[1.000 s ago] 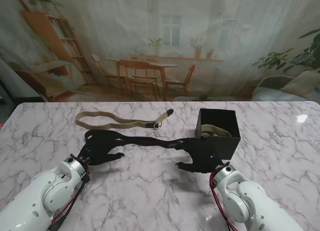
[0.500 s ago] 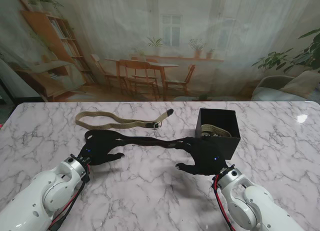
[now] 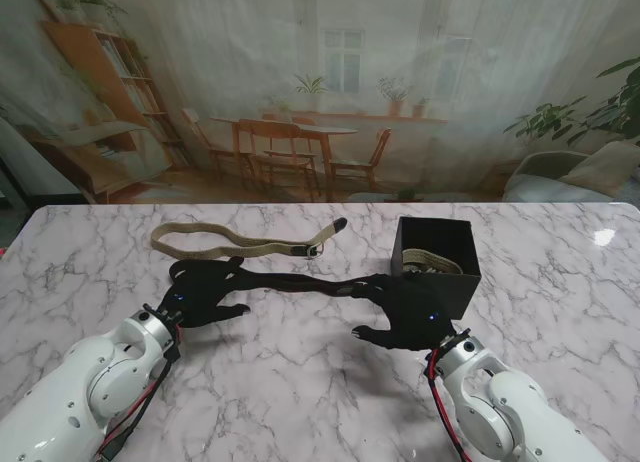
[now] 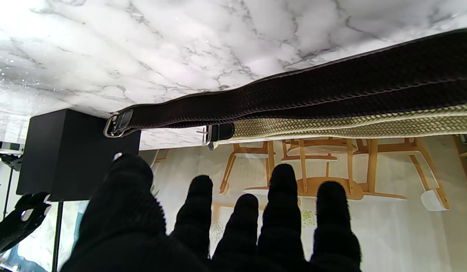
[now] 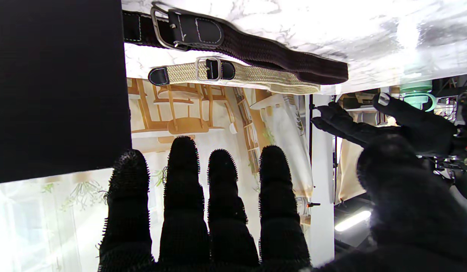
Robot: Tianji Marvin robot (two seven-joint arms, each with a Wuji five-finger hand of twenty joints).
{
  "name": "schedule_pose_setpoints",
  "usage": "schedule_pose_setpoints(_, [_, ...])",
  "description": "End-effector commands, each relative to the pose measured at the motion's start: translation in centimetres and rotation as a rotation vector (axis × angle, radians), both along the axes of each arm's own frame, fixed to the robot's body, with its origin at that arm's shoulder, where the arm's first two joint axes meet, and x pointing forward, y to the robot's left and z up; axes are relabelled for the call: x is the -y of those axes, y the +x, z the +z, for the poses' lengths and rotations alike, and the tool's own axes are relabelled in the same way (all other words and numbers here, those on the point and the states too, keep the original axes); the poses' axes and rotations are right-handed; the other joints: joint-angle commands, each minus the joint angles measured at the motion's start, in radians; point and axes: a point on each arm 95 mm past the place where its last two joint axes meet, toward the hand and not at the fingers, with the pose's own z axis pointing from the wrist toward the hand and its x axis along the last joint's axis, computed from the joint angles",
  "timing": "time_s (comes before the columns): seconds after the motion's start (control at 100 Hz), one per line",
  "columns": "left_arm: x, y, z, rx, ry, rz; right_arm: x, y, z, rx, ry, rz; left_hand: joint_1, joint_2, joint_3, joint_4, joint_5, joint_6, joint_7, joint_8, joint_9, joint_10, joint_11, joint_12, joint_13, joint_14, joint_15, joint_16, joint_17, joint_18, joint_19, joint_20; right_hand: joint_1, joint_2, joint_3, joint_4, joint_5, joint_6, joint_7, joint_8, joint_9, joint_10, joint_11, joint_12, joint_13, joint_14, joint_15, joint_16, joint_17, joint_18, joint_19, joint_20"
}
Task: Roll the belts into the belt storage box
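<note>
A black woven belt [image 3: 290, 280] lies stretched across the table between my two hands, its buckle [image 5: 191, 30] near the box. A beige woven belt [image 3: 240, 246] lies farther from me, also flat. The black storage box [image 3: 437, 272] stands at the right with a rolled beige belt [image 3: 432, 265] inside. My left hand [image 3: 200, 297] hovers at the black belt's left end, fingers [image 4: 282, 196] spread and holding nothing. My right hand [image 3: 400, 312] is open beside the box's near left corner, fingers [image 5: 184, 177] straight, over the belt's buckle end.
The marble table [image 3: 300, 382] stretches wide around the belts. The box wall [image 5: 56, 87] stands close beside my right hand. A printed room backdrop [image 3: 330, 92] hangs behind the table's far edge.
My right forearm has shifted slightly to the right and nearer to me. The left forearm has edged forward a little. Belts and box have not moved.
</note>
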Motion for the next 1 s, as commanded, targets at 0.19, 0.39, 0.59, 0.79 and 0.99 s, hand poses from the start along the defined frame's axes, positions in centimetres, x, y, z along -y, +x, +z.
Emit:
schedule_pose_setpoints(0.19, [-1.7,3.7,0.8,-0.04,0.037,0.056,0.0,-0.4,0.2,-0.001,-0.003,-0.008,-0.125,-0.089,-0.032,-0.012,-0.135,0.01,-0.078,-0.069,-0.09,0.029,-0.036,-0.04,-0.049,-0.003,-0.037,-0.015,-0.019,-0.018,-0.006,-0.004,0.016,0.035,-0.007,0.014,-0.028,0.005,0.007,0.013,-0.018,-0.003,0.011,-0.008,-0.033,-0.001,-0.028,-0.013,-0.016,0.015,-0.013,0.014])
schedule_pose_setpoints(0.39, [-2.8,4.8,0.3,-0.062,0.077,0.103,-0.1,-0.5,0.2,-0.003,-0.006,-0.01,-0.18,-0.159,-0.028,-0.015,-0.129,0.011,-0.07,-0.086,-0.114,0.037,-0.044,-0.069,-0.08,-0.001,-0.051,-0.038,-0.047,-0.013,-0.072,-0.034,0.015,0.036,-0.007,0.014,-0.03,0.003,0.006,0.013,-0.018,-0.003,0.013,-0.006,-0.034,-0.002,-0.028,-0.013,-0.017,0.015,-0.013,0.015])
schedule_pose_setpoints(0.59, [-4.2,5.1,-0.8,-0.083,0.113,0.169,-0.4,-0.5,0.2,-0.013,-0.011,-0.004,-0.143,-0.248,-0.009,-0.009,-0.126,-0.042,-0.037,-0.061,-0.132,0.007,-0.032,-0.034,-0.108,0.009,-0.039,-0.022,-0.046,-0.011,-0.059,0.002,0.016,0.037,-0.007,0.014,-0.031,0.004,0.006,0.014,-0.02,-0.002,0.013,-0.005,-0.035,-0.002,-0.028,-0.014,-0.019,0.014,-0.014,0.015])
schedule_pose_setpoints(0.79, [-5.1,5.2,-1.6,-0.097,0.143,0.202,-0.5,-0.5,0.2,-0.014,-0.012,-0.001,-0.072,-0.273,0.017,-0.004,-0.087,-0.143,0.051,0.051,-0.149,-0.018,-0.016,0.003,-0.119,0.003,-0.037,-0.015,-0.046,-0.019,-0.054,0.031,0.015,0.038,-0.009,0.014,-0.031,0.003,0.006,0.014,-0.02,0.001,0.014,-0.005,-0.034,0.001,-0.028,-0.013,-0.022,0.017,-0.016,0.015])
schedule_pose_setpoints(0.99, [-5.4,5.5,-2.2,-0.107,0.188,0.223,-0.6,-0.5,0.2,-0.014,-0.013,-0.001,0.056,-0.209,0.047,0.0,-0.037,-0.186,0.126,0.135,-0.172,-0.032,0.012,0.02,-0.169,-0.009,-0.049,-0.02,-0.087,-0.009,-0.094,0.017,0.015,0.04,-0.01,0.014,-0.032,0.004,0.006,0.014,-0.031,0.009,0.011,-0.005,-0.04,0.003,-0.029,-0.014,-0.023,0.017,-0.016,0.015])
